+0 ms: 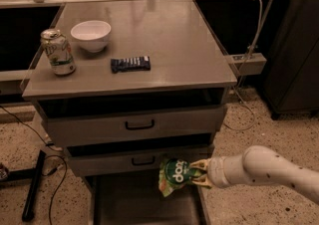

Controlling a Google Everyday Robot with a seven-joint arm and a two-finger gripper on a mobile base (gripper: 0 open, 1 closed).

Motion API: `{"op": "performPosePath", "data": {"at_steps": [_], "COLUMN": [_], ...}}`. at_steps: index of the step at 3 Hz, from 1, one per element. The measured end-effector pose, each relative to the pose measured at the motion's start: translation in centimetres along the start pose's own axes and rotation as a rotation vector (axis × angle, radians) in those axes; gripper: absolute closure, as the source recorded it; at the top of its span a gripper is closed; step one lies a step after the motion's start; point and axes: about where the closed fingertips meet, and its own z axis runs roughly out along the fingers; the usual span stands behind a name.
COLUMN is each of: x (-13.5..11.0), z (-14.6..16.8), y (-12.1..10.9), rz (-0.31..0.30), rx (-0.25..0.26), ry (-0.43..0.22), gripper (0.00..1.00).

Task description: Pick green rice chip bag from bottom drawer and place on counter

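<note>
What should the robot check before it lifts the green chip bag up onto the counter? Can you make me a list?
1. Grip: the gripper, at the right side of the bottom drawer, is shut on the edge of the green rice chip bag: ok.
2. Bag is off the drawer floor: looks lifted: ok.
3. Bag is clear of the middle drawer: its top overlaps that drawer's front in this view: cannot tell.
4. Free spot on the counter: right half is bare: ok.
5. The can, bowl and blue bar are out of the way, on the left half: ok.
</note>
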Motion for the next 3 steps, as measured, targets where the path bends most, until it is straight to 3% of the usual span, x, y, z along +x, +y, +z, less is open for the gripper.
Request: {"op": "performPosePath", "data": {"at_steps": [1, 2, 3], "x": [-1.4, -1.4, -3.7], "z": [-6.2, -6.2, -9.0], "y": [-3.1, -3.1, -3.3], "rz": [-0.019, -0.019, -0.071], "rx": [0.066, 0.066, 0.088], "ry": [0.038, 0.038, 0.054], "gripper": [1.0, 1.0, 1.0]}}
